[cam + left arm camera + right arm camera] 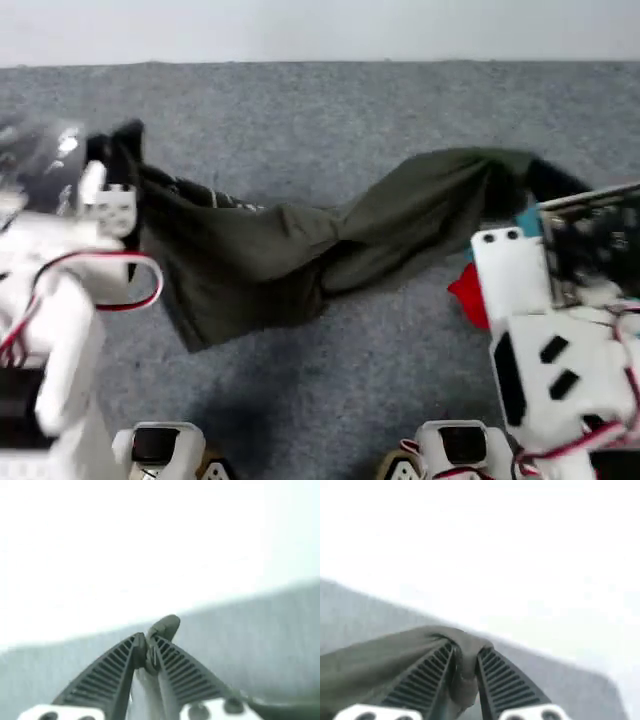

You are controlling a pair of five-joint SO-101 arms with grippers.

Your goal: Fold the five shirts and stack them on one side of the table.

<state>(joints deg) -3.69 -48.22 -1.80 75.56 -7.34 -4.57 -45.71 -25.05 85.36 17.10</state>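
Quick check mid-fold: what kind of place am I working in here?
Probably a robotics lab bench, not a home: grey fabric-covered table, bare white wall behind, and a dark olive shirt held between the left gripper and right gripper.

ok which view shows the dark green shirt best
The high view: it shows the dark green shirt stretched across the table. The left wrist view shows a pinched tip in the left gripper, the right wrist view a bunched edge in the right gripper.
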